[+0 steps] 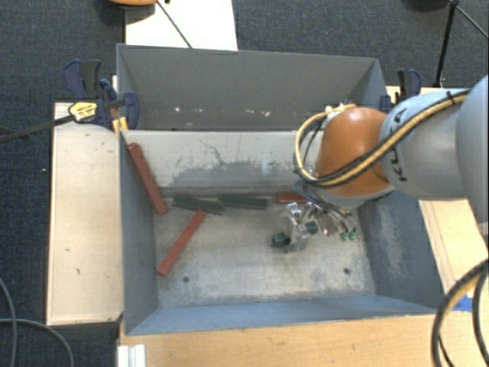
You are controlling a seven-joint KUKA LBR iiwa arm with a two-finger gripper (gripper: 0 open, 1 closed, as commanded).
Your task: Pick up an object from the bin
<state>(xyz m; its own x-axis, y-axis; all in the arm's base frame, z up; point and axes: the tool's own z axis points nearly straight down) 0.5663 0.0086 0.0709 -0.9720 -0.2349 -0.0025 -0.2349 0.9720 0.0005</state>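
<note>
a small dark green piece (280, 241) is lying on the bin floor (252, 274), right of the middle. our gripper (296, 226) is hanging just beside it; we are not managing to tell whether it is wide or narrow. left of it a red-brown stick (182, 242) is lying slantwise; behind, dark green sticks (221, 202) are lying, and another red-brown stick (146, 179) is leaning at the left wall.

- silver-grey arm (447, 147), right of frame
- rounded orange cover (351, 155) on wrist
- black and yellow cables (336, 176) looped across it
- small metal gripper (296, 228) below
</note>
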